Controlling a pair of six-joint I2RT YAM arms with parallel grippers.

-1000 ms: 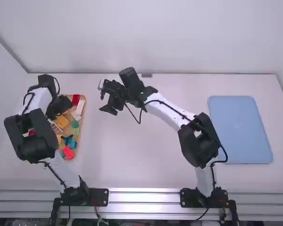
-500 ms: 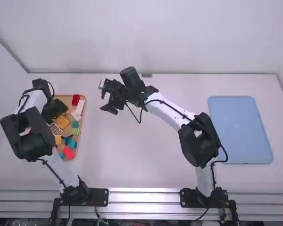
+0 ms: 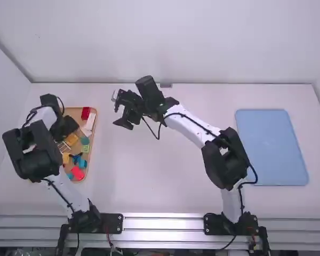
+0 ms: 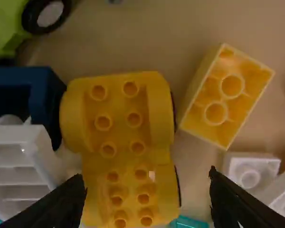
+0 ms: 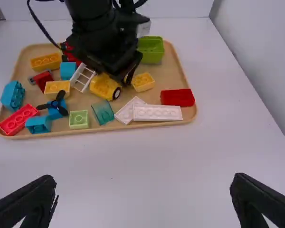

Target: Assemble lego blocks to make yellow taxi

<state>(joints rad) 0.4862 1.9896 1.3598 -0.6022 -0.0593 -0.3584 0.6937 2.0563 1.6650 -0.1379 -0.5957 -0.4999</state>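
Note:
My left gripper (image 3: 64,128) is over the far part of the wooden tray. In its own view the left gripper (image 4: 147,190) is open, with the yellow car base (image 4: 121,114) lying between and ahead of its fingers. A yellow brick (image 4: 225,97) lies beside the car base, its hollow side facing the camera. In the right wrist view the yellow car base (image 5: 104,87) shows its wheel next to the dark left gripper. My right gripper (image 3: 129,120) stays above the table right of the tray; in its own view the right gripper (image 5: 145,199) is open over bare table.
The wooden tray (image 5: 147,127) also holds a red brick (image 5: 177,97), a white plate (image 5: 157,113), a white ladder piece (image 5: 82,77), a light green brick (image 5: 79,119), a green box-like piece (image 5: 151,49) and several blue bricks. A blue mat (image 3: 272,146) lies at the right.
The left gripper first drew back toward the camera, then shifted slightly nearer and right over the tray. The right arm has kept nearly still.

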